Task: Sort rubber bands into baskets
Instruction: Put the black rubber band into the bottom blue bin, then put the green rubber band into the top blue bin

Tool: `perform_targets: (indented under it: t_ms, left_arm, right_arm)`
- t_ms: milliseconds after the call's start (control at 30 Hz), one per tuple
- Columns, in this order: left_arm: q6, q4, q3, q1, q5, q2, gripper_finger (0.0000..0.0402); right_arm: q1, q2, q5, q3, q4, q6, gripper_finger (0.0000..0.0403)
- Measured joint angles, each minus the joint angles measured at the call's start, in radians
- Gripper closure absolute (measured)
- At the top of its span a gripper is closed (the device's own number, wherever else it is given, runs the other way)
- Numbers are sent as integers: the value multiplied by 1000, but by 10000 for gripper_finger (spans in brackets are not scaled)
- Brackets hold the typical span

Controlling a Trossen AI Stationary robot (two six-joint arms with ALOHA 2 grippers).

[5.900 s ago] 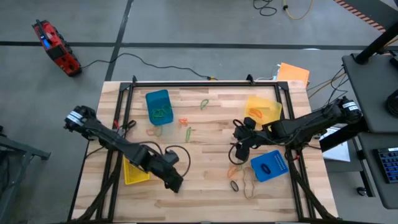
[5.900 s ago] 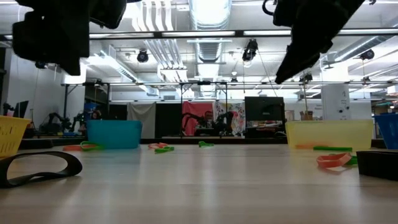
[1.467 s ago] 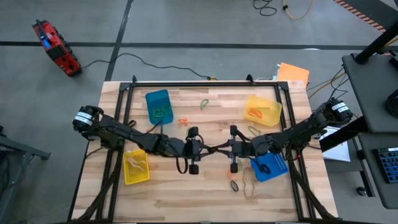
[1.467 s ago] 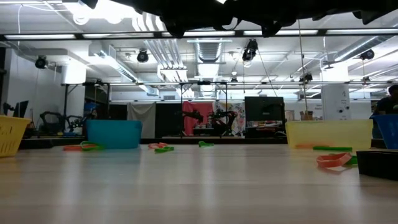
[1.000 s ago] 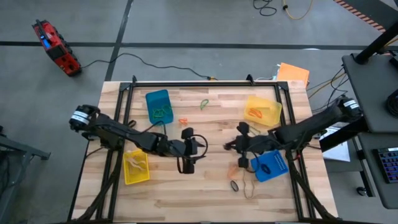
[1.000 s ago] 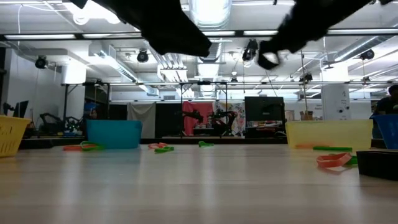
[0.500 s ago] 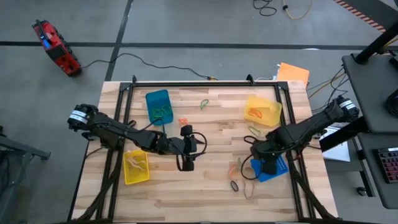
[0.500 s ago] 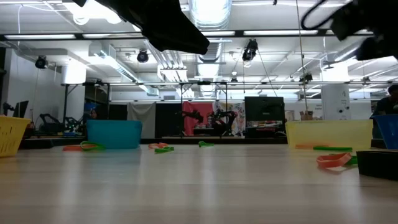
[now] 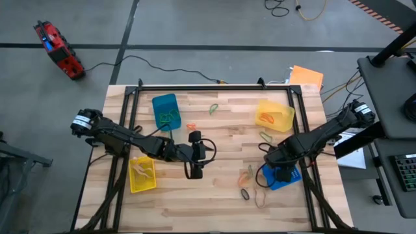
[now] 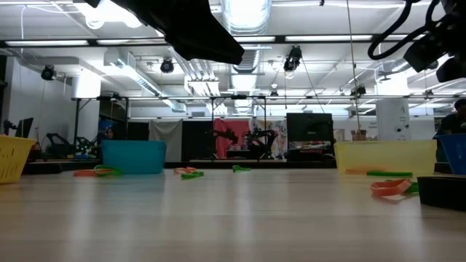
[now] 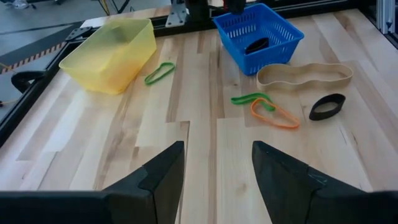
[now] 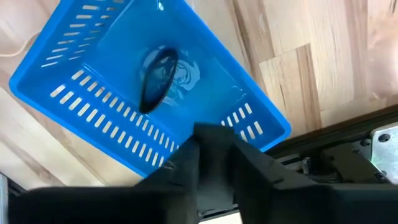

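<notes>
One black rubber band (image 12: 157, 78) now lies in my blue basket (image 12: 93, 112); right claw (image 12: 208, 158) is just starting to open, left claw (image 11: 216, 168) hovers parted mid-table.

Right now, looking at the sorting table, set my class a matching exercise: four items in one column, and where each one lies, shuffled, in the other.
Items:
1. black rubber band
2. green rubber band
3. orange rubber band
4. wide tan rubber band

Places:
A. bare wood beside the slotted basket
B. far yellow basket
C. slotted blue basket
D. teal basket

Pairs: 1-C, 2-D, 3-B, 4-A
</notes>
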Motion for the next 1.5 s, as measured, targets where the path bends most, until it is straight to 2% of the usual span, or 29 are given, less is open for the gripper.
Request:
perform_targets:
  t_ms: [200,367,467,567,767,900,1000,1167,1367,1500]
  left_arm:
    - [0,-1,0,0,0,0,229]
    - [-2,-6,0,0,0,0,229]
    - [-13,-17,0,0,0,0,229]
    - [-58,-41,0,1,-1,0,229]
    - [-190,-190,0,1,-2,-15,229]
    - [-257,-309,0,4,-2,-15,229]
    - [-263,-407,0,4,-2,-15,229]
    - [-220,-520,-21,21,-4,-1,229]
    - [-347,-289,-141,117,29,1,241]
    - [-347,-98,-228,149,30,2,248]
  right_arm:
    - [0,0,0,0,0,0,254]
    - [0,0,0,0,6,-4,214]
    - [0,-1,71,6,92,-43,200]
    - [10,-15,272,-5,375,-146,192]
    - [11,-11,615,-102,1063,-576,188]
    - [2,-9,702,-179,1402,-849,188]
    - [-15,-11,715,-213,1579,-937,188]
    - [-33,-12,717,-228,1567,-935,188]
    - [-38,-13,717,-232,1481,-882,188]
    - [-38,-14,716,-232,1482,-884,188]
